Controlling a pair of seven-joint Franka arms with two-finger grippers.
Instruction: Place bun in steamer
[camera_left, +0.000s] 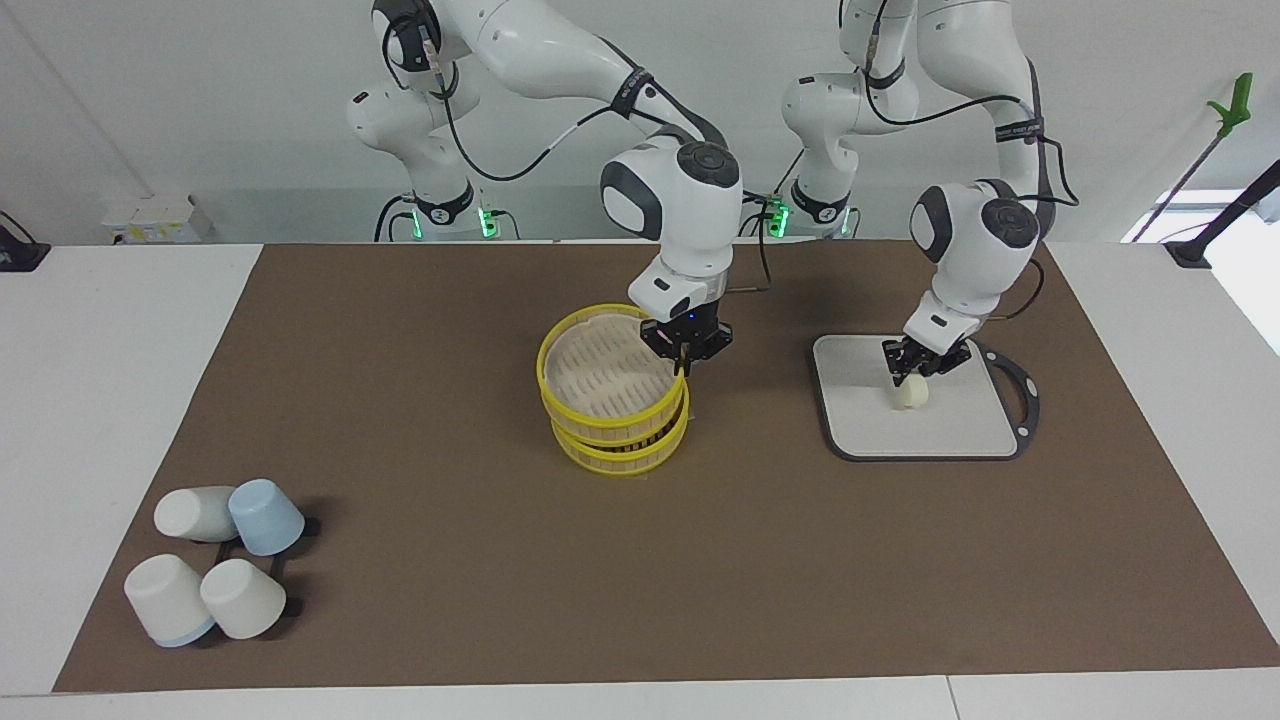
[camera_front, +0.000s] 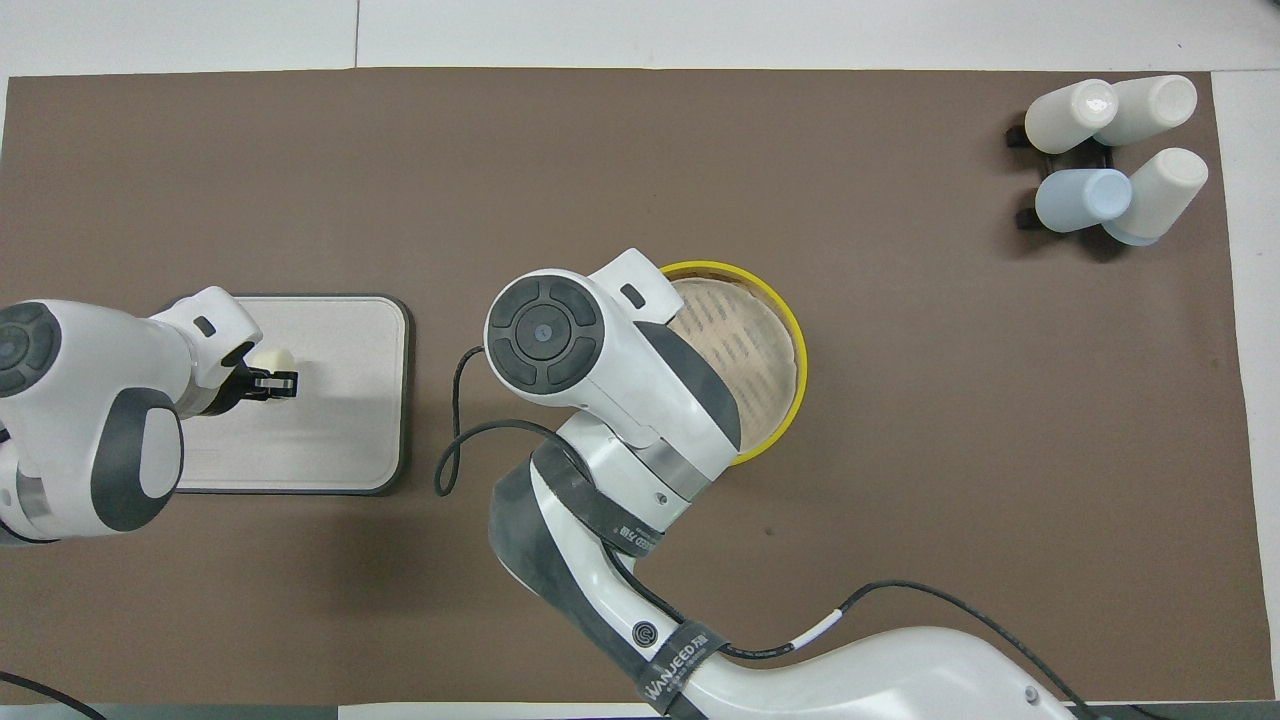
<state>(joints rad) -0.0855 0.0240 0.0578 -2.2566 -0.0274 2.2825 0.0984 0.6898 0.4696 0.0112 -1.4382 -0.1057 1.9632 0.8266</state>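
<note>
The steamer (camera_left: 610, 385), two stacked tiers with yellow rims, stands mid-table; it also shows in the overhead view (camera_front: 760, 340), with its top tier empty. My right gripper (camera_left: 683, 365) is shut on the top rim at the side toward the left arm; from overhead the arm's own wrist hides it. The bun (camera_left: 912, 393) is a small cream lump held just above the grey board (camera_left: 960, 425). My left gripper (camera_left: 912, 378) is shut on the bun from above. In the overhead view, the gripper (camera_front: 270, 382) partly covers the bun (camera_front: 274, 357).
The grey board (camera_front: 340, 440) lies toward the left arm's end of the table. Several white and pale blue cups (camera_left: 215, 575) lie on a black rack at the right arm's end, farther from the robots, also in the overhead view (camera_front: 1115, 150). A brown mat (camera_left: 640, 580) covers the table.
</note>
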